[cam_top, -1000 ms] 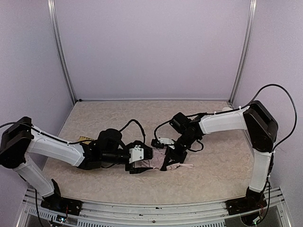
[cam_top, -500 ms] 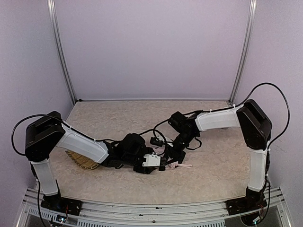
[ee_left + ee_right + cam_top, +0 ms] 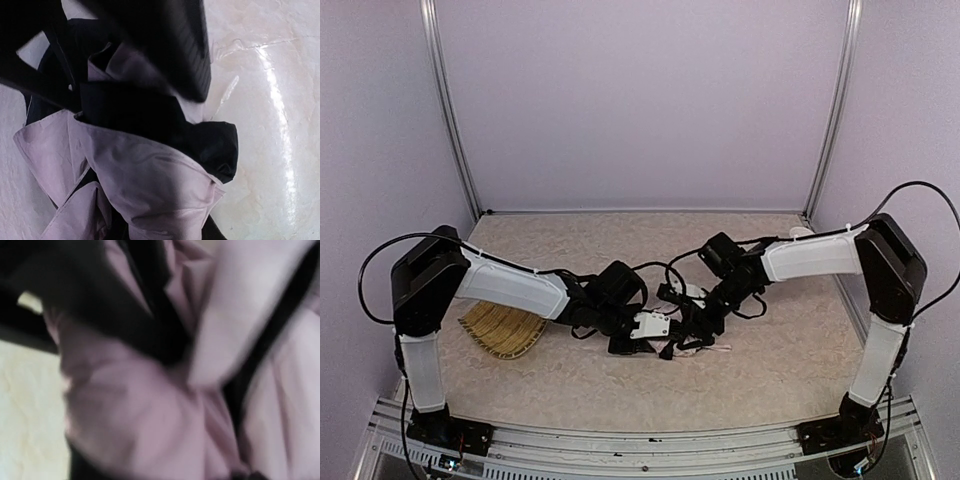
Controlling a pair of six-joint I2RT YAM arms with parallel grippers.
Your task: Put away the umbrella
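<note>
The umbrella (image 3: 692,348) lies crumpled on the table near the middle, pale pink fabric with black lining and thin black ribs. My left gripper (image 3: 663,336) presses into it from the left. My right gripper (image 3: 698,322) is on it from the upper right. The two grippers nearly meet over the bundle. In the left wrist view pink canopy folds (image 3: 140,175) and black lining (image 3: 215,145) fill the left and middle of the frame, with a dark blurred bar across the top. The right wrist view is a blur of pink fabric (image 3: 140,415) and black strips. Neither view shows how the jaws stand.
A woven straw tray (image 3: 500,330) lies at the left, beside my left arm. Cables loop over the table behind the grippers. Purple walls close off the back and both sides. Bare table (image 3: 790,350) lies to the right of the umbrella.
My left arm has reached down into the umbrella, uncovering more of the straw tray. The right gripper and the umbrella have shifted slightly to the right.
</note>
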